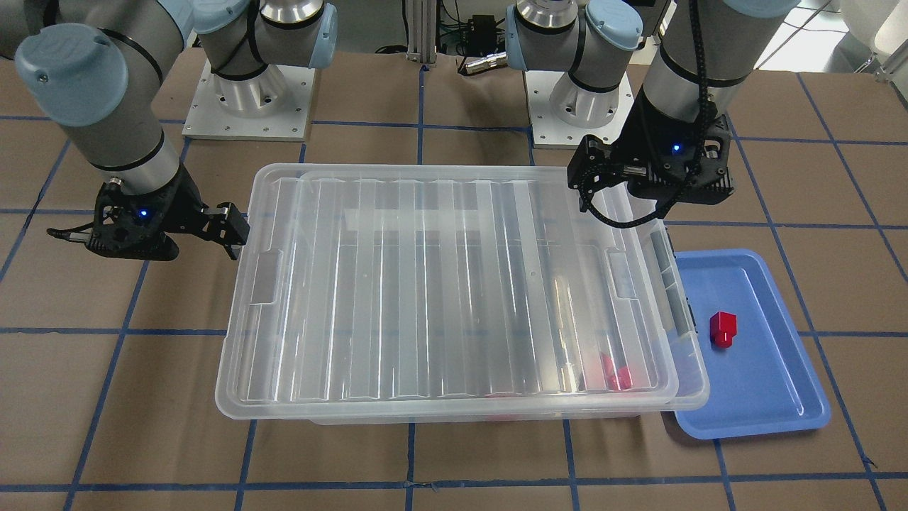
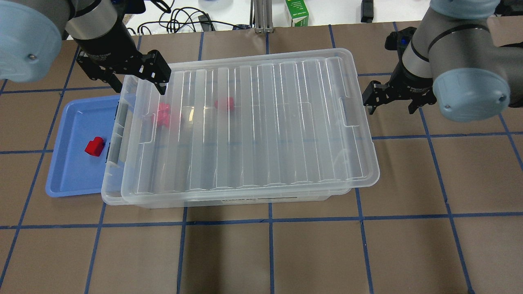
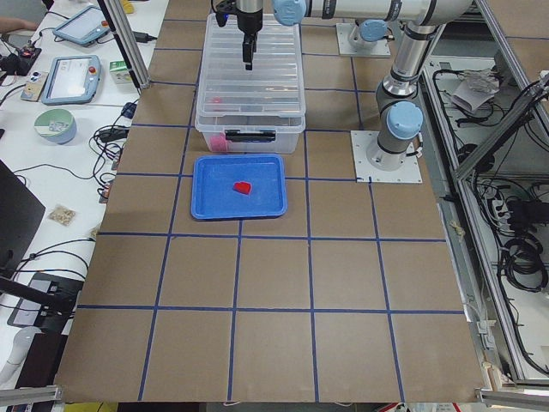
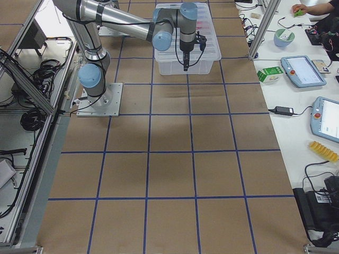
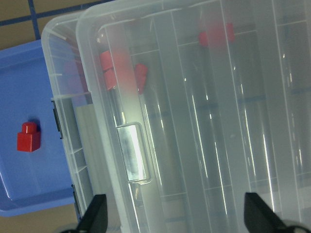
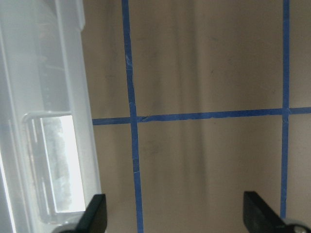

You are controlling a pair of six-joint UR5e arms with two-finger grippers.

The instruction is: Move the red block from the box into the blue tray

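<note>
The box is a clear bin in the table's middle, its ribbed lid lying on top, a little askew. Red blocks show blurred through the lid, also in the left wrist view. The blue tray lies against the box's left end, with one red block in it. My left gripper is open and empty above the box's left end. My right gripper is open and empty over the table just past the box's right end.
The two arm bases stand in front of the box. Cables and a green carton lie beyond the table's far edge. Brown table surface with blue tape lines spreads in front of the box.
</note>
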